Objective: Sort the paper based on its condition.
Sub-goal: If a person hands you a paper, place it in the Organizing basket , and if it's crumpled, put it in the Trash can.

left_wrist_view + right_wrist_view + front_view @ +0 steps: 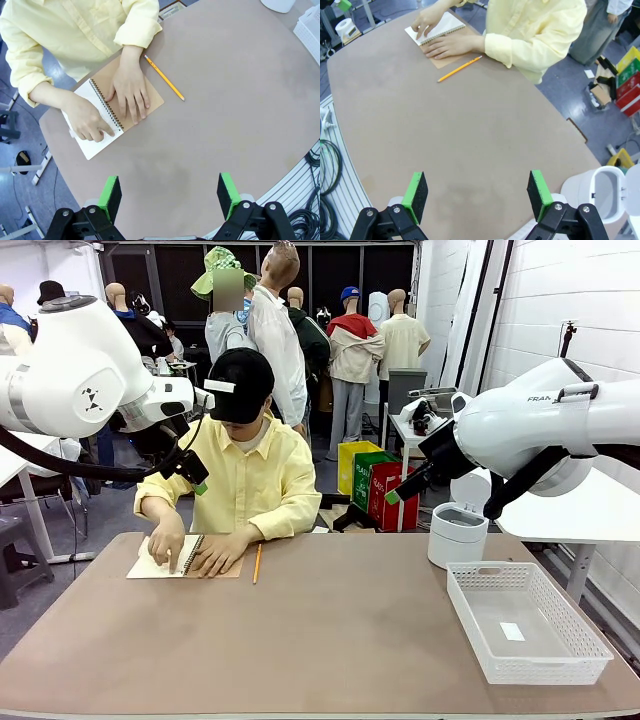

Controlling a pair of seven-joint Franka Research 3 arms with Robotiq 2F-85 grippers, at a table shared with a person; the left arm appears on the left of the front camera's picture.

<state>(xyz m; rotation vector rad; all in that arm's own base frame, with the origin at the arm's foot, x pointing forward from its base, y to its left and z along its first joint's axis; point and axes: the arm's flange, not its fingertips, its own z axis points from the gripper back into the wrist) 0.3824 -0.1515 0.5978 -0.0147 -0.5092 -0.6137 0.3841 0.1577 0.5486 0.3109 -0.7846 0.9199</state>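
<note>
White page [95, 145] flat, unwrinkled, in spiral notebook [154, 98] at 10 o'clock, person's hands [130, 90] on it. Basket [470, 605] at 4 o'clock: one small white slip [512, 631]. Left gripper [170, 195] and right gripper [477, 192] wide, empty.

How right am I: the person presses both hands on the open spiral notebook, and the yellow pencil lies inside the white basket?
Wrong in one point. The yellow pencil lies on the bare table, beside the notebook, not inside the white basket; the front view shows this. The person does press one hand and the other hand on the open spiral notebook.
</note>
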